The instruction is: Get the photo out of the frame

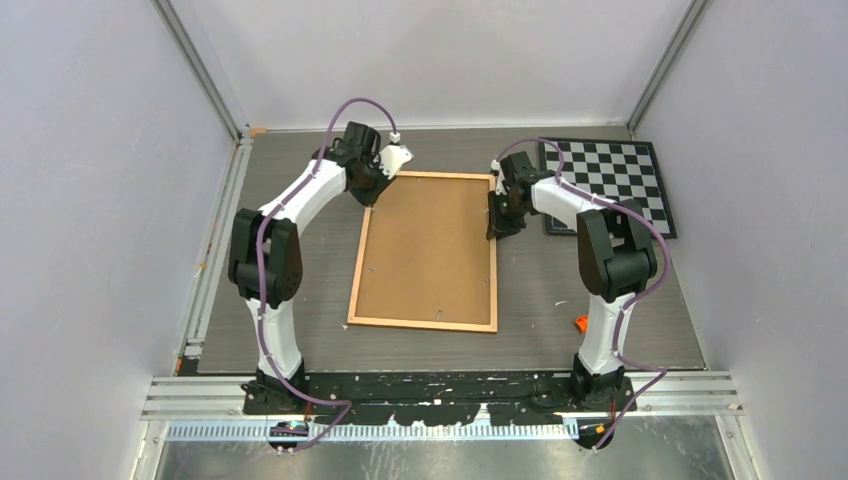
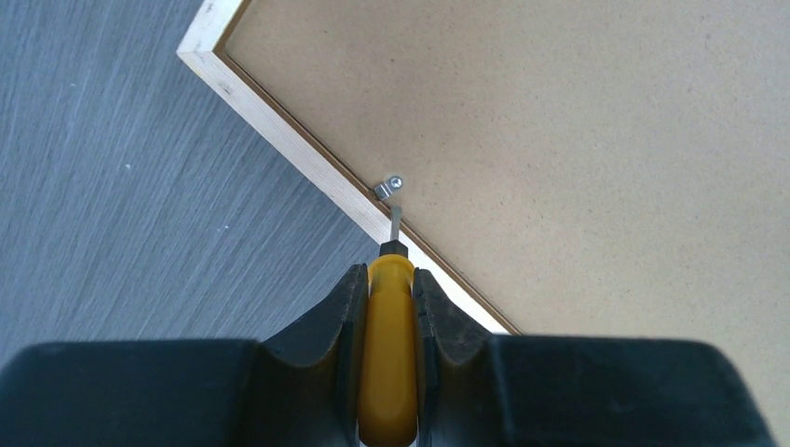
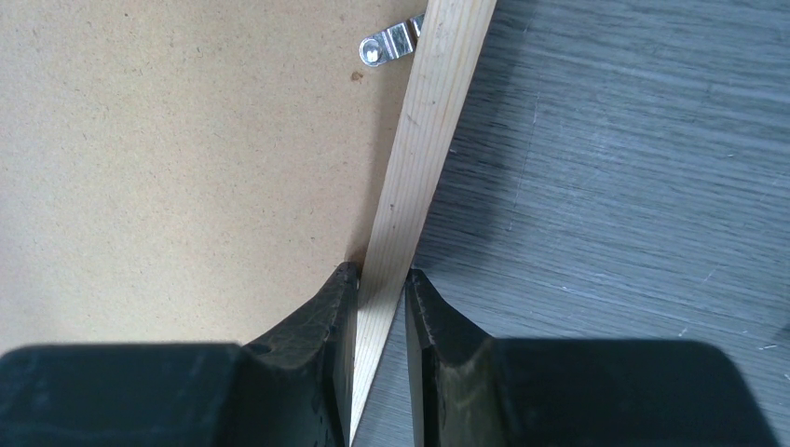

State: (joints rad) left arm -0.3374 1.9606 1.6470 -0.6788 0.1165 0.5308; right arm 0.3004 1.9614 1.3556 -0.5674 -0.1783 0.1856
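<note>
The frame lies face down in the middle of the table, its brown backing board up. The photo is hidden under the board. My left gripper is at the frame's far left corner, shut on a yellow-handled screwdriver. The screwdriver's metal tip is just short of a small metal clip on the frame's pale border. My right gripper is at the frame's right side. In the right wrist view my right gripper is closed over the wooden border, one finger on the board side and one on the table side. Another clip sits further along.
A black-and-white checkerboard lies at the back right, just behind the right arm. A small orange object lies on the table near the right arm's base. Grey walls enclose the table on three sides.
</note>
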